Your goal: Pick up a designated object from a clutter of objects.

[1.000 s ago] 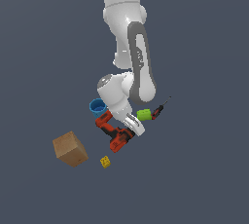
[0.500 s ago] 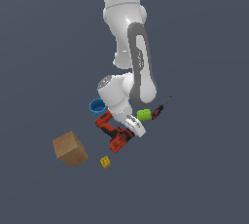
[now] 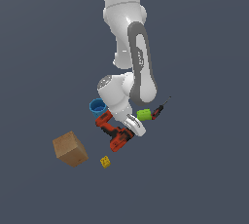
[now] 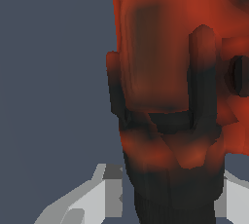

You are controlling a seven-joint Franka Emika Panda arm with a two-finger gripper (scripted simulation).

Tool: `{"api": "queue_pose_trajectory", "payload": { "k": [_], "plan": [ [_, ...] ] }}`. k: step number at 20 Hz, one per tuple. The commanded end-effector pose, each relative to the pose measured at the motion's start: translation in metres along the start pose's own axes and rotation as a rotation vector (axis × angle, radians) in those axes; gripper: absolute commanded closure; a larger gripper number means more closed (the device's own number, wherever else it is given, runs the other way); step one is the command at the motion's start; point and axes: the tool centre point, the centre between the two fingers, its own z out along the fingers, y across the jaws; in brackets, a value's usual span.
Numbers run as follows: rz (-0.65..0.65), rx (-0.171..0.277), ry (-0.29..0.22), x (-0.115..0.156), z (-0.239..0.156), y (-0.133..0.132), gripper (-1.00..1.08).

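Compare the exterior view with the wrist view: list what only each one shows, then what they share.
Only the exterior view shows the arm and the clutter around it: the blue cup, the cardboard cube, the yellow block and the red-and-black-handled screwdriver. Only the wrist view shows the drill's surface close up, filling most of the picture, with pale gripper parts at the edge; whether the gripper is open or shut is unclear. Both show the red and black drill and the dark grey ground.

red-orange and black drill (image 4: pixel 165 72) close up, filling the frame
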Motion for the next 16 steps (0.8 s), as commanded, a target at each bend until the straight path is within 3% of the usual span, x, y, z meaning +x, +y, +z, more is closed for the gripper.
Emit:
{"api": "queue_pose_trajectory", "payload": {
  "k": [1, 16],
  "plan": [
    [0.001, 0.0, 0.001, 0.0, -0.004, 0.0, 1.08],
    [0.004, -0.002, 0.0, -0.014, -0.081, -0.002, 1.08]
  ]
}}
